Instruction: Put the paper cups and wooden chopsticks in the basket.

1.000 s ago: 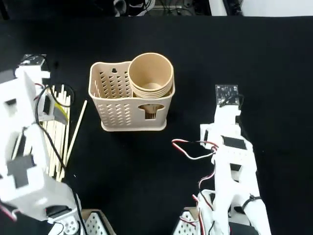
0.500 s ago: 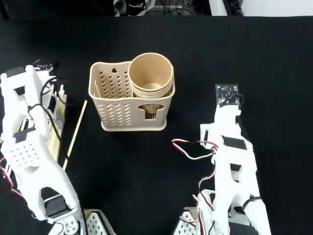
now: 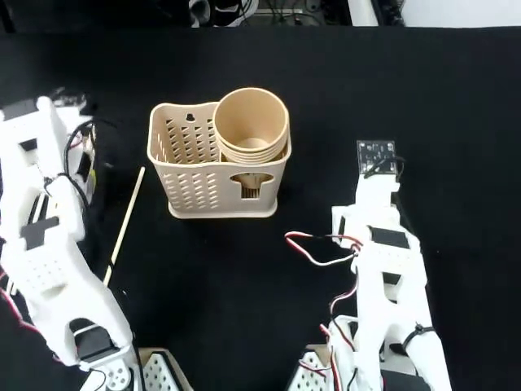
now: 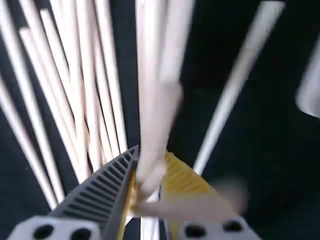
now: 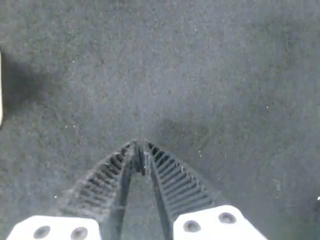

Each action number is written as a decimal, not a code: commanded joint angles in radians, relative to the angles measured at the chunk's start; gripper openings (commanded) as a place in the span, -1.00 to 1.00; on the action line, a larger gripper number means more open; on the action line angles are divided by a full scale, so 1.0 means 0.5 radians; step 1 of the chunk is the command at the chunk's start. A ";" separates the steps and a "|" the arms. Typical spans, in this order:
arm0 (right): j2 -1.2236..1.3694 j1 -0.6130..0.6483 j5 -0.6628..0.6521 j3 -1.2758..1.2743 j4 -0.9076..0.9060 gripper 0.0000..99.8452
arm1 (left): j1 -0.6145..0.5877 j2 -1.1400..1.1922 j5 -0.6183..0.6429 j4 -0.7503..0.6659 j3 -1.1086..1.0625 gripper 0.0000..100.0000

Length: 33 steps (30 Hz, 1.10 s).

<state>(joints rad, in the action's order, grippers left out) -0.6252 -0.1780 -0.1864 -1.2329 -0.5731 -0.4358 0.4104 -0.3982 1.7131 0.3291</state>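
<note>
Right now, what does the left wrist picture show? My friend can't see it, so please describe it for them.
The left gripper pinches wooden chopsticks between its grey and yellow jaws. More chopsticks lie side by side on the black table beyond it, with one chopstick lying apart from them.

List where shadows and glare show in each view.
High view: the light is even, with no glare on the black cloth and no distinct shadow beside the basket. Left wrist view: the wooden chopsticks stand out bright against the dark cloth, and the left gripper is shut on several. Right wrist view: a soft dark shadow patch lies on the cloth just beyond the shut right gripper.
</note>
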 commanded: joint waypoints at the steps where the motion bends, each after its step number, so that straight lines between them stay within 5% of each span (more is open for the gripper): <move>1: -0.005 0.025 0.012 -0.005 0.034 -0.98 | 0.124 -0.516 0.003 0.086 0.017 -0.94; 8: -0.005 0.025 0.012 -0.005 0.025 -0.98 | 0.207 -1.221 0.034 -0.239 -0.201 -0.94; 21: -0.005 0.025 0.012 -0.005 0.025 -0.98 | 0.210 -2.013 0.730 -0.985 -0.701 -0.94; 27: -0.005 0.025 0.012 -0.005 0.025 -0.98 | 0.222 -2.366 0.951 -1.092 -0.710 -0.94; 33: -0.005 0.025 0.012 -0.005 0.025 -0.98 | 0.526 -2.639 1.010 -1.142 -0.713 -0.94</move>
<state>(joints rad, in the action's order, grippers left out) -0.6252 -0.1780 -0.1864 -1.2329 -0.5731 -0.2532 -0.8508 0.0944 1.1822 -0.0361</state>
